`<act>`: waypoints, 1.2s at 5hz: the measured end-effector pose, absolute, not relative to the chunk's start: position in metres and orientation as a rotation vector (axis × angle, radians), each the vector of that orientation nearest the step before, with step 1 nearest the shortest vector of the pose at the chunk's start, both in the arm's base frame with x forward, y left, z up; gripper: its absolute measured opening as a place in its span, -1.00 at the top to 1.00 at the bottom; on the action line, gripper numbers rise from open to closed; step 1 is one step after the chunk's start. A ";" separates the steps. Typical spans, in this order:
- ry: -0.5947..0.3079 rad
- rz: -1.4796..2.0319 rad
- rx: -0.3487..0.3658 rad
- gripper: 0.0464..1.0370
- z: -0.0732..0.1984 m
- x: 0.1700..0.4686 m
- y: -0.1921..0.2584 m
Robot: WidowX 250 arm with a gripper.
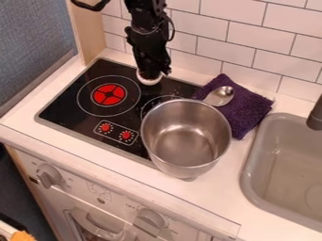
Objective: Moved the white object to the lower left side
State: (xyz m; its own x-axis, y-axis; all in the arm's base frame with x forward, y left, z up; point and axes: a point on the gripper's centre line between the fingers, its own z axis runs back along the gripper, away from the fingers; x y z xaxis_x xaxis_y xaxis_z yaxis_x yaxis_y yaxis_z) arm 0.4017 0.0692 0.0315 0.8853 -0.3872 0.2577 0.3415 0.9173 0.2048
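Evidently the move is undone: the carry to the lower left side remains, where the flat, glossy black stove (60, 110) has its corner. Right of that, at the upper middle of the frame, the small, rounded white object (149, 82) is by the stove's back edge, right under the gripper (149, 75); whether the jaws are apart or clamped on it, I can't tell. Next come a deep, smooth metal pot (182, 141), a shiny spoon (221, 96) on a rough purple cloth (244, 110), and a rounded grey sink (250, 174).
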 end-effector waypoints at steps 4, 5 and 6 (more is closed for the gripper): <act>-0.375 -0.401 0.193 0.62 0.103 0.358 0.074; -0.369 -0.345 0.218 0.62 0.109 0.326 0.093; -0.344 -0.269 0.237 0.62 0.101 0.297 0.117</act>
